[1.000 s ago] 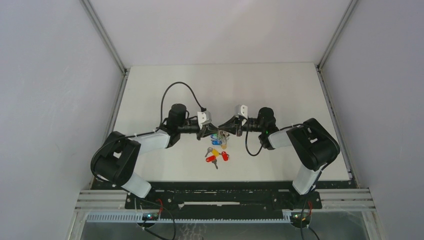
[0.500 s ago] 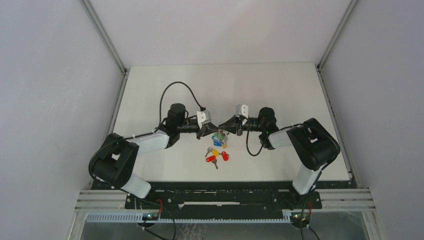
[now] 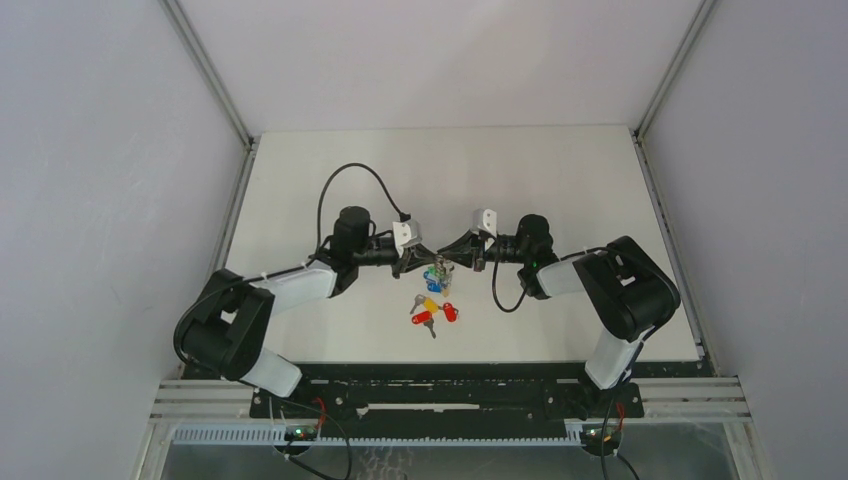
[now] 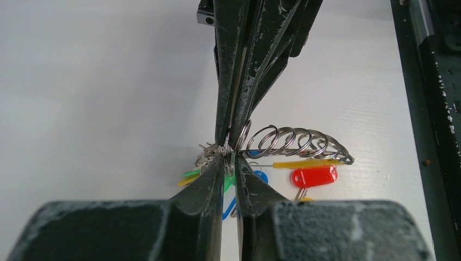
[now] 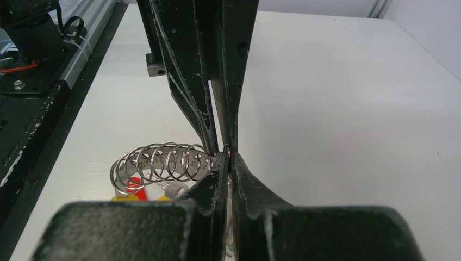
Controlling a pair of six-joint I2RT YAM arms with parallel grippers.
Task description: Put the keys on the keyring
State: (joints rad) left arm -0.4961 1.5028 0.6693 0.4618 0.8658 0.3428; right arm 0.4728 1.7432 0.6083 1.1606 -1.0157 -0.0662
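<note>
The keyring [image 3: 437, 274] hangs just above the table between my two grippers, which meet tip to tip. Its green and blue tags [image 4: 245, 179] dangle below, and a row of silver loops [image 4: 293, 142] stretches out to one side. My left gripper [image 4: 229, 159] is slightly open around the ring wires at the bunch. My right gripper [image 5: 228, 156] is shut on a thin ring [image 5: 226, 149] right beside it. The loose keys [image 3: 433, 312], with red and yellow tags, lie on the table just in front of the keyring. One red tag [image 4: 314, 176] shows under the loops.
The white table [image 3: 560, 180] is walled by grey panels on the left, right and back. A black cable [image 3: 345, 185] loops up from the left arm. Another cable [image 3: 500, 290] hangs under the right wrist. A black rail [image 3: 450, 385] runs along the near edge.
The left arm's elbow has swung slightly outward to the left. Both grippers and the keyring stay almost in place.
</note>
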